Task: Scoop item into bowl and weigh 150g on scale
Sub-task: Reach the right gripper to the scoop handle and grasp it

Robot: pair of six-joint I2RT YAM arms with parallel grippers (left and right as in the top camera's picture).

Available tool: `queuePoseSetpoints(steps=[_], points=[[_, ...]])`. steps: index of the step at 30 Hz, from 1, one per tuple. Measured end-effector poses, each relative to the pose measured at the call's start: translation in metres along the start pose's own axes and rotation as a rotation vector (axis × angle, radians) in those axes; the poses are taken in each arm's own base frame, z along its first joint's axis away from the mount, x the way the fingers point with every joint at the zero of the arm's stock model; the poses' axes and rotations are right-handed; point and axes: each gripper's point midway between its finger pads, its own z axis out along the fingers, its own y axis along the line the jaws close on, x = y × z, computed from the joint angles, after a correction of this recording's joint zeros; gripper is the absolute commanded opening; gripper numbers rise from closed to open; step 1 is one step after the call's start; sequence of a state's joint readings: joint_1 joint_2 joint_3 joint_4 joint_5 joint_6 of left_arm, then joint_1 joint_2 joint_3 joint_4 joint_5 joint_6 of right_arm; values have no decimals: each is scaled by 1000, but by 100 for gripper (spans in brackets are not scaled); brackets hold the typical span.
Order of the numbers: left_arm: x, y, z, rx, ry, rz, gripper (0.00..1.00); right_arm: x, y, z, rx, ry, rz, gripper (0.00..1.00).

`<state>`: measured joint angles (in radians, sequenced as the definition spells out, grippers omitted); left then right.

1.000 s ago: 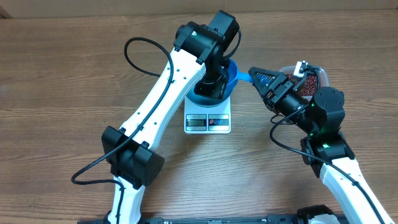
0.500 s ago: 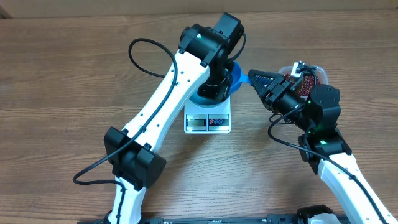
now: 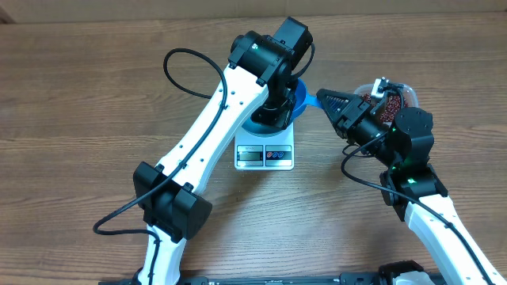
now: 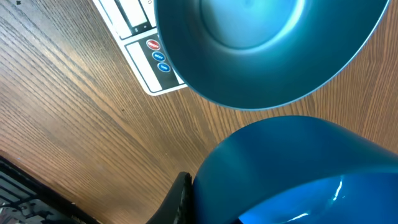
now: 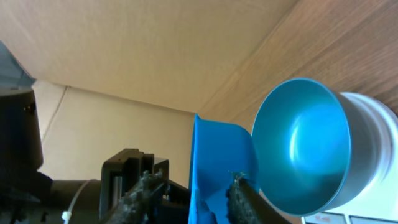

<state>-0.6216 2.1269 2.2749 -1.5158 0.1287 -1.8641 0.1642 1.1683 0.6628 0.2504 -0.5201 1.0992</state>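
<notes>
Beneath left arm (image 3: 212,120), bowl (image 3: 300,98) mostly hidden, scale (image 3: 265,155) half covered

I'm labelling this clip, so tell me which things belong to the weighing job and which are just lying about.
Job: bowl, scale, beans, clear tub, scoop.
Just there: black cables, wooden table.

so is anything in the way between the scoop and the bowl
nothing between them: the scoop is held up above the bowl rim. but from overhead the left hand hangs over the bowl, covering most of its opening
</notes>
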Motion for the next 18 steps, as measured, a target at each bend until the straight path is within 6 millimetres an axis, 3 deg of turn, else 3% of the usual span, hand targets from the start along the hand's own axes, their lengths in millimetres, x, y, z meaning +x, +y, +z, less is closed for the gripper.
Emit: queuePoseSetpoints(steps=[4,18], points=[[-1,0,0,1,-3,0,4,-1,0,0,1,-3,1,23],[-1,0,0,2,-5,1,5,-1,0,0,2,-4,2,18]])
